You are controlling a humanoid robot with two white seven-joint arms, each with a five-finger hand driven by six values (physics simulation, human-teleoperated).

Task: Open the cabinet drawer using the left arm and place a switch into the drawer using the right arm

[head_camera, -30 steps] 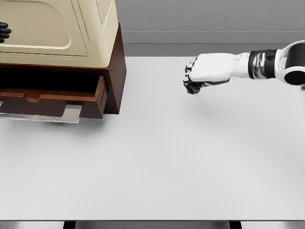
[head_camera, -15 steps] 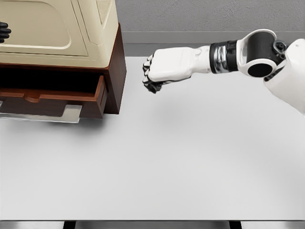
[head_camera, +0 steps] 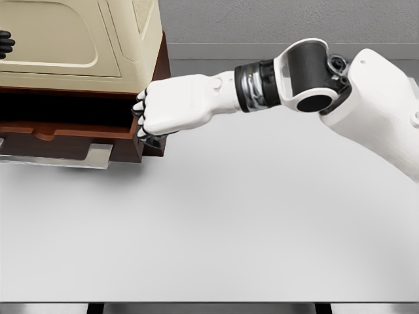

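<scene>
I've got the right hand (head_camera: 157, 114) out at ten o'clock from the middle of the view, its white arm reaching in from the right edge at three o'clock; the fingers are curled tight into a fist, dark fingertips tucked underneath; there's something dark pinched under there, but I cannot tell whether that is the switch or just the finger pads; the switch itself I can't pick out anywhere else on the desk (head_camera: 216, 222); the fist sits right in front of the right corner of the cabinet (head_camera: 157, 72), overlapping the right end of the drawer (head_camera: 72, 134); I cannot tell from here whether it's touching the wood or hanging just in front of it.

The drawer stands pulled out from the dark brown cabinet body, a black gap showing above its front panel; a pale grey handle plate (head_camera: 62, 156) runs along the lower edge of the drawer front, at nine o'clock; on top of the cabinet rests a cream-coloured housing (head_camera: 78, 39), filling the eleven o'clock corner.

The left hand (head_camera: 5, 44) only peeks in at the far left edge, around ten o'clock; a few black fingers show against the cream housing; too little is visible to say whether they're spread or closed.
</scene>
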